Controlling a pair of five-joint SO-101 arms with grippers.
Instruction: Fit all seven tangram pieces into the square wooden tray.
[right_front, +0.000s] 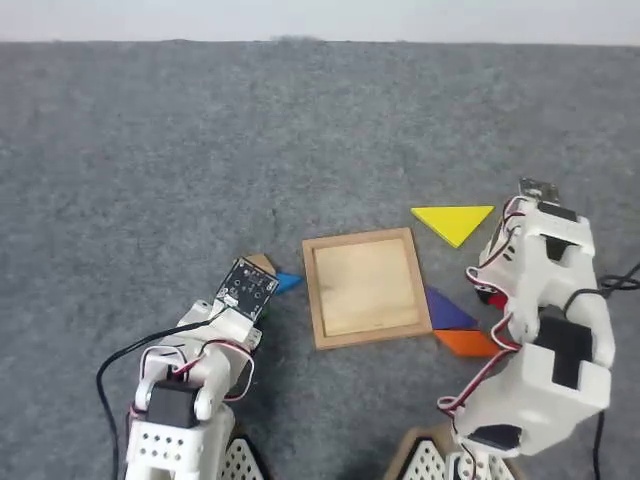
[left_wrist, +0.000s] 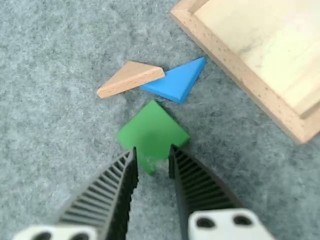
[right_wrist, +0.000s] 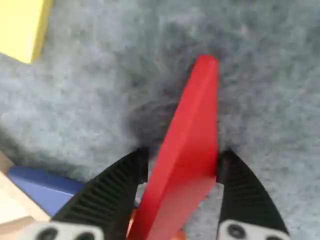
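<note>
the square wooden tray lies mid-table on grey felt. beside it the right gripper is closing around a tilted red wooden piece. the left gripper, jaws narrowly apart, straddles a corner of a green square piece.

The square wooden tray is laid empty on grey felt. A yellow triangle, purple piece and orange piece are grouped at one side. A green square, blue triangle and bare-wood triangle are grouped opposite. A red piece is tilted between the closing jaws of the right gripper.
</note>
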